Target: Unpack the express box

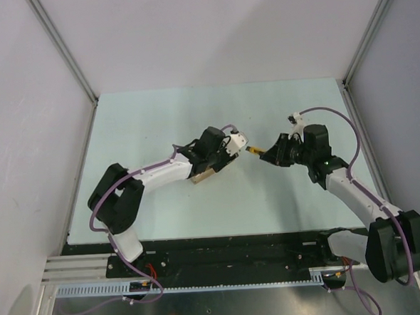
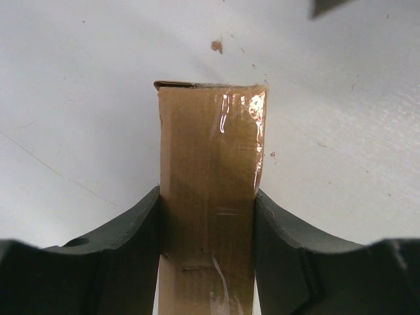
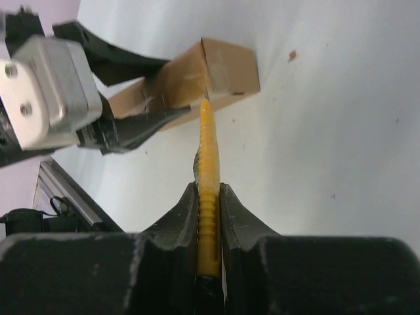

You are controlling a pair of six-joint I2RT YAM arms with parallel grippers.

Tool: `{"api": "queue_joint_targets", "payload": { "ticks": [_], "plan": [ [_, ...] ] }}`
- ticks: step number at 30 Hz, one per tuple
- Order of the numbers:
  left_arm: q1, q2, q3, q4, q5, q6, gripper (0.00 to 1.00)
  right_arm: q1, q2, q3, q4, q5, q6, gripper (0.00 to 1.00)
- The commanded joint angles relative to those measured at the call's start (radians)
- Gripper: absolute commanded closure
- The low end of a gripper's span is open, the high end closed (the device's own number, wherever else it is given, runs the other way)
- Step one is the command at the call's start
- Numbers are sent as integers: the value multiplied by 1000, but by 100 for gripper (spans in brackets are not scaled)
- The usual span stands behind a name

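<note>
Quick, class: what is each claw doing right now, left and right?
Left claw: closed, holding the cardboard box.
Right claw: closed, holding the yellow knife.

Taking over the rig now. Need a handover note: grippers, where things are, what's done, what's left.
Left gripper: shut on the express box, fingers clamped on its two long sides, over mid-table.
Right gripper: shut on the utility knife, tip still short of the box's end edge.
Done: box gripped, knife in hand, the two brought close.
Left: clear tape looks uncut and the flap is closed. Slit the tape, open the box, empty it.
</note>
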Motion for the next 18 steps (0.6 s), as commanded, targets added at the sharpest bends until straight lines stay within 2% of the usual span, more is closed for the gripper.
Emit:
{"api": "queue_joint_targets", "payload": {
  "ticks": [1, 9, 18],
  "plan": [
    [-21, -7, -75, -74, 1, 1, 82, 0, 69, 51, 180, -1, 22, 100],
    [-38, 4, -82, -72, -14, -5, 83, 40, 201, 91, 286, -12, 52, 100],
    [-43, -2, -96, -72, -22, -19, 83, 77, 237, 111, 308, 2, 38, 100]
  ]
}}
